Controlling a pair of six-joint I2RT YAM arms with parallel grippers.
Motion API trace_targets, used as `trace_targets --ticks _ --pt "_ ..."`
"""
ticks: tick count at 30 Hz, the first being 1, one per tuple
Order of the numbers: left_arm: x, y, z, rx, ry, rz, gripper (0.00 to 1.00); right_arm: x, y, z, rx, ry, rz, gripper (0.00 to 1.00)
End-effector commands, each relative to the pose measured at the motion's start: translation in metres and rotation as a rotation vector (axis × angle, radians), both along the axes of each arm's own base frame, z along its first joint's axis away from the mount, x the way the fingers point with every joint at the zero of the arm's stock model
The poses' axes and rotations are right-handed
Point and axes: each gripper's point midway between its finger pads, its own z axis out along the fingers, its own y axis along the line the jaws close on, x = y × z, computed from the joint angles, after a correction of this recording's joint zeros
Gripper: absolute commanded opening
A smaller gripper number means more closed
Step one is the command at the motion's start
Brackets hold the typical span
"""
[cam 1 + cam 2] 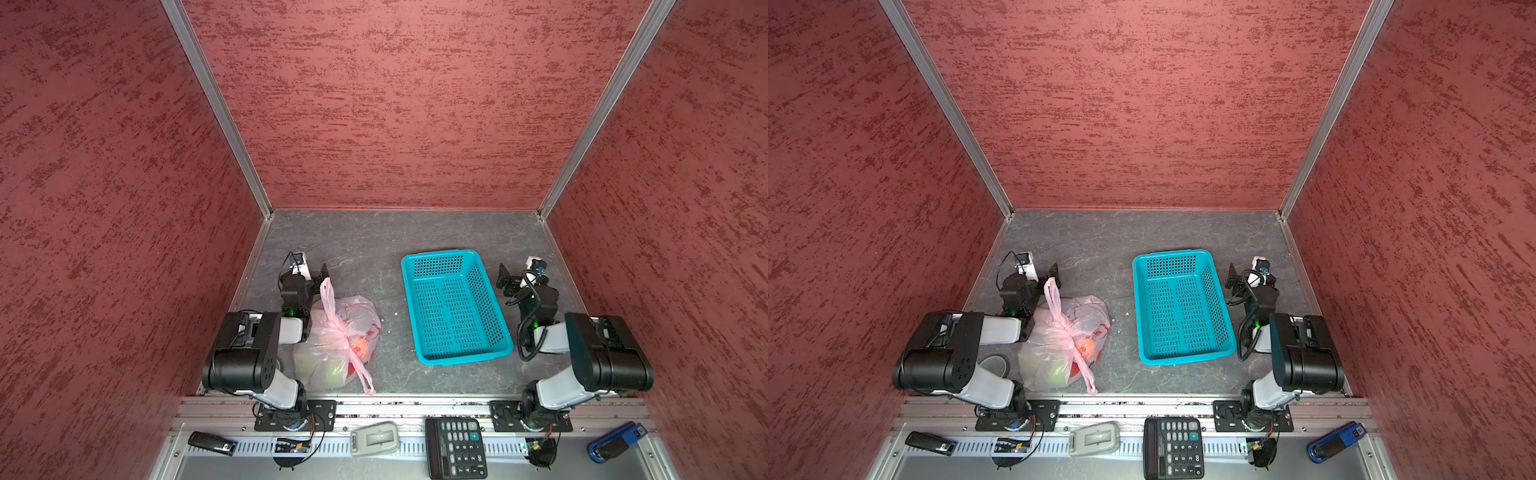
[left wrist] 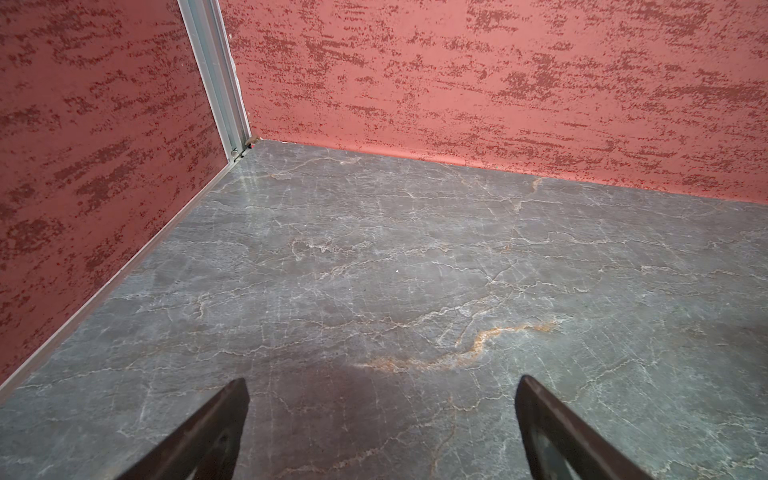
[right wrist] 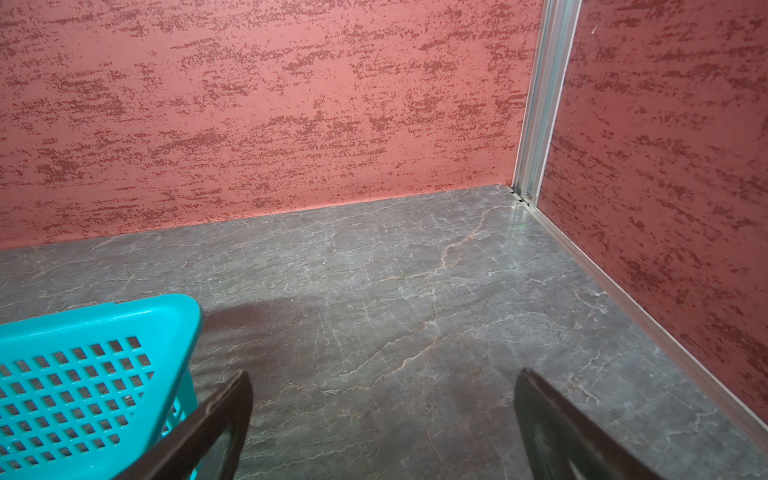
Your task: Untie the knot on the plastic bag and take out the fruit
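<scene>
Pale-pink and translucent, the bag (image 1: pixel 328 353) sits at the left front of the grey, veined table (image 1: pixel 374 245), close against the left arm in both top views. The knot (image 1: pixel 340 329) is tied, a small bunched lump on top of the bag. One handle loop (image 1: pixel 327 293) stretches from it toward the back wall; the other trails down toward the front rail. The fruit (image 1: pixel 360 345) is inside the bag: an orange piece shows through the film just beside the knot, and a green piece (image 1: pixel 332 372) sits nearer the front. The rest cannot be made out.

The left gripper (image 2: pixel 380 386) hovers behind the bag, near the tip of the far loop; whether it touches the loop cannot be told from above. Its wrist view shows both jaws spread wide, with only bare table between them, grasping nothing. The right gripper (image 3: pixel 382 380) is likewise spread wide and holds nothing. It hangs over the table just beside the right wall of the teal basket (image 1: pixel 482 299), near its far corner.

The basket stands right of centre, well apart from the bag. A calculator (image 1: pixel 455 446) lies on the metal ledge in front of the table, between the two arm bases. Red mottled walls (image 1: pixel 395 104) enclose the scene on three sides.
</scene>
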Motion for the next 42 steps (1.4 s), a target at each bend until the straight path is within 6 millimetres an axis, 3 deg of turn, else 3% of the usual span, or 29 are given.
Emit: trace_targets --ticks 1,15,23,27,33,38,42 --pt "0.002 -0.001 0.006 0.011 -0.021 -0.006 1.0 0.001 0.001 0.0 -0.007 -0.003 0.01 0.99" --pt "0.002 0.0 0.006 0.01 -0.026 -0.004 1.0 0.002 -0.001 -0.001 -0.006 0.006 0.003 0.99" --pt "-0.004 0.005 0.039 0.002 0.018 0.018 1.0 0.013 -0.008 0.026 0.0 0.078 -0.06 0.99" --pt "-0.013 0.007 0.051 -0.008 0.067 0.03 1.0 0.021 0.002 0.041 -0.034 0.177 -0.074 0.99" --pt "-0.018 -0.003 0.079 -0.081 0.097 -0.006 1.0 0.016 0.047 0.077 -0.017 0.317 0.013 0.99" --pt "-0.02 -0.012 0.093 -0.155 0.123 -0.034 1.0 -0.002 0.111 0.091 0.046 0.449 0.184 0.98" --pt "-0.02 -0.026 0.101 -0.219 0.153 -0.08 1.0 -0.025 0.172 0.083 0.088 0.557 0.319 0.96"
